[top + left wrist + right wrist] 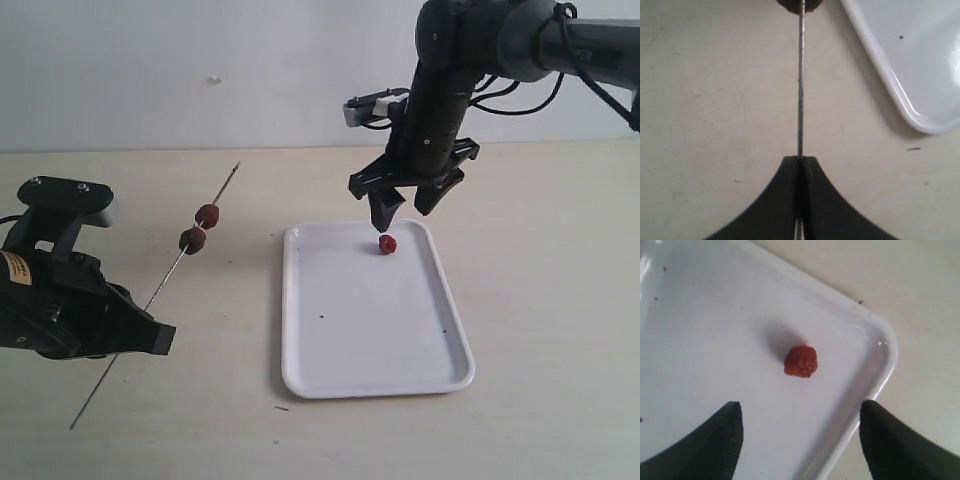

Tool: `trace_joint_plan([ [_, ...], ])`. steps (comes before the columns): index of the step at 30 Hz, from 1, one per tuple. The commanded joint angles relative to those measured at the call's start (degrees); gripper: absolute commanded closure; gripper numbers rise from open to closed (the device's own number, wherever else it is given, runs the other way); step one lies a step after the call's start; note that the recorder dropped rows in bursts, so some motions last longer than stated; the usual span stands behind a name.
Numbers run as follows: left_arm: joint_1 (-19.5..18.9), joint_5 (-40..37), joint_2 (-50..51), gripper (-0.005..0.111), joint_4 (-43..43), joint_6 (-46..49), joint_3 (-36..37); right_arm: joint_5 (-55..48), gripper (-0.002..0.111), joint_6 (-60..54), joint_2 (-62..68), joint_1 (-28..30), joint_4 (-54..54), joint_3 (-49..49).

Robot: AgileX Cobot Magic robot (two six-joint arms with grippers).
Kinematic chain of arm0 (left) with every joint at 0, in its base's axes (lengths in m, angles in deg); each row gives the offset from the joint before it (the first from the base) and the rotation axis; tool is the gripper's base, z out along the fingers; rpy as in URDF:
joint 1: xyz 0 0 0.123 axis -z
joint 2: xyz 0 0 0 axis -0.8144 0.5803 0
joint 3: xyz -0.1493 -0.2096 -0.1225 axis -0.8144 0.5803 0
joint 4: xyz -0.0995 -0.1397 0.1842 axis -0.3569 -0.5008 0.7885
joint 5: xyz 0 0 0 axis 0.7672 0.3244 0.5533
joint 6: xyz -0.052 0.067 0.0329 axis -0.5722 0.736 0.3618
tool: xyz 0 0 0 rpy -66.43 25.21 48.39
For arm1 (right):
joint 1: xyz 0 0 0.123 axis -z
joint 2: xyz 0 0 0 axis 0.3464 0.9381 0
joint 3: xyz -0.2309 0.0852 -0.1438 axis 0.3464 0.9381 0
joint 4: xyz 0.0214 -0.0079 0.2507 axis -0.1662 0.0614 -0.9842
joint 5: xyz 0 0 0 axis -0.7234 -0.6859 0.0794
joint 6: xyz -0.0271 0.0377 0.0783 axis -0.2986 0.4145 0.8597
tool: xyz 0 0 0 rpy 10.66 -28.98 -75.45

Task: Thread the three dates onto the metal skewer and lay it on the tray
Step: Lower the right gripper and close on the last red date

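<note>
Left end effector [800, 161] tight on skewer [800, 85]; right end effector [404, 214] wide above date [387, 244]

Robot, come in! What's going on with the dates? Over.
Left pincer shut on skewer, two dates threaded. Right pincer open over third date on tray. Nothing blocking it.

Light on all three feeds is even and soft, bright enough for me. The tray [370, 330] is the brightest patch, close to washing out, and its rim shows a glare streak in the left wrist view. A soft grey shadow sits against the date [801, 361]. The skewer [800, 85] reads sharp; the left gripper [800, 162] and right gripper [800, 410] are flat black, edges slightly blurred. The exterior view is a bit soft.
</note>
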Motion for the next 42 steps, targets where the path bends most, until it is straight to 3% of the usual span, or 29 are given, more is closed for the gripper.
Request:
trace_joint_plan([
  [1,-0.08,1.02,-0.52,0.107,-0.62,0.11,0.14,-1.14,0.047,0.91,3.32,0.01,0.38,-7.7],
  [33,-0.08,1.4,-0.52,0.107,-1.28,0.01,0.14,-1.14,0.048,3.04,9.67,0.01,-1.92,-8.14],
  [42,-0.08,1.4,-0.52,0.107,-1.28,0.01,0.14,-1.14,0.053,4.32,11.12,0.01,-2.73,-8.14],
])
